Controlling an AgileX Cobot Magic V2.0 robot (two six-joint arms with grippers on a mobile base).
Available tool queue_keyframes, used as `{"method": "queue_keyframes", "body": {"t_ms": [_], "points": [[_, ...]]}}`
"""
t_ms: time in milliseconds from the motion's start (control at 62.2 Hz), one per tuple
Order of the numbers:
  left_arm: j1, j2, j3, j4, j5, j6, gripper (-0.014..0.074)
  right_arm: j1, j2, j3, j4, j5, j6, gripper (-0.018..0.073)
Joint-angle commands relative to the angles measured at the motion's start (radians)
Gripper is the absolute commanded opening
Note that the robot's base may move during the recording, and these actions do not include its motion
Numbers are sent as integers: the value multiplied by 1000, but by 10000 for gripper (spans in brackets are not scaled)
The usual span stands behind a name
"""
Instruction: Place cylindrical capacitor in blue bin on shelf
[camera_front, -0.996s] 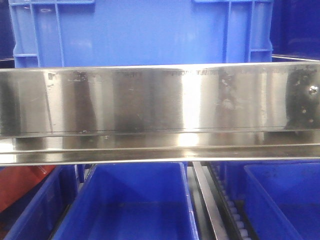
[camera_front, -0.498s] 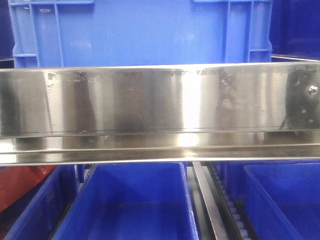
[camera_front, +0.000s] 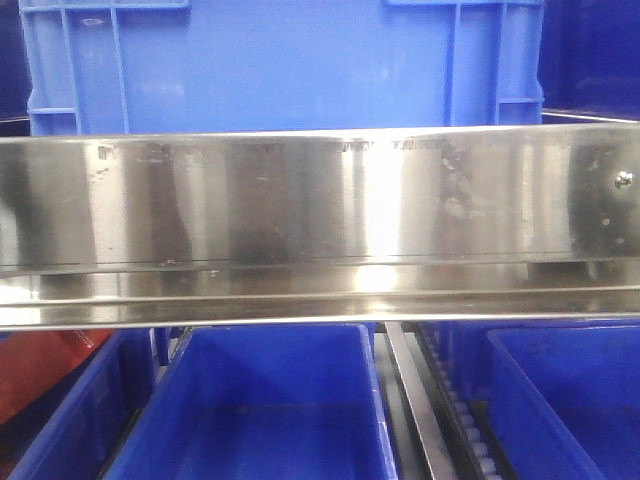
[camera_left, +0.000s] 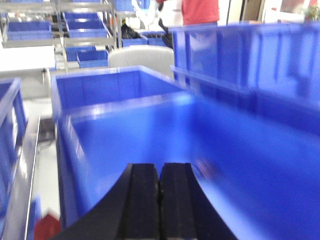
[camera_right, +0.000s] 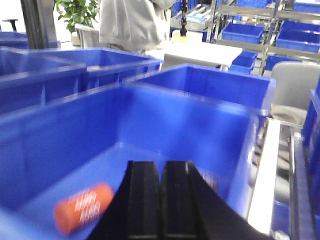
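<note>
An orange cylindrical capacitor (camera_right: 83, 206) with white print lies on the floor of a blue bin (camera_right: 200, 122) in the right wrist view, blurred. My right gripper (camera_right: 163, 166) is shut and empty, above the bin floor just right of the capacitor. My left gripper (camera_left: 159, 169) is shut and empty over another blue bin (camera_left: 240, 150); a small blurred reddish thing (camera_left: 207, 169) lies on that bin's floor to its right. The shelf's shiny steel front rail (camera_front: 320, 215) fills the front view, with a screw (camera_front: 625, 179) at its right end.
A large blue crate (camera_front: 280, 65) stands on the shelf above the rail. Blue bins (camera_front: 265, 410) and a roller track (camera_front: 470, 430) lie below it. A red surface (camera_front: 40, 375) shows at lower left. People and racks of blue bins stand behind.
The dark reflection at the right end of the steel rail has faded and gone. The rail, crate and bins have not moved.
</note>
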Motion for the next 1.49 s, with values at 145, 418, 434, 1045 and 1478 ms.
{"method": "queue_keyframes", "body": {"t_ms": [145, 418, 434, 1045, 1478], "points": [[4, -291, 303, -68, -92, 2, -110, -3, -237, 231, 0, -84, -4, -162], [4, -582, 535, -68, -82, 2, -110, -3, -468, 430, 0, -82, -4, -162], [4, -591, 541, -68, -82, 2, -110, -3, -475, 436, 0, -82, -4, -162], [4, -684, 573, -127, -37, 2, -110, -3, -561, 456, 0, -85, -4, -162], [4, -684, 573, -127, -41, 2, -110, -250, -781, 784, 37, -171, -6, -162]]}}
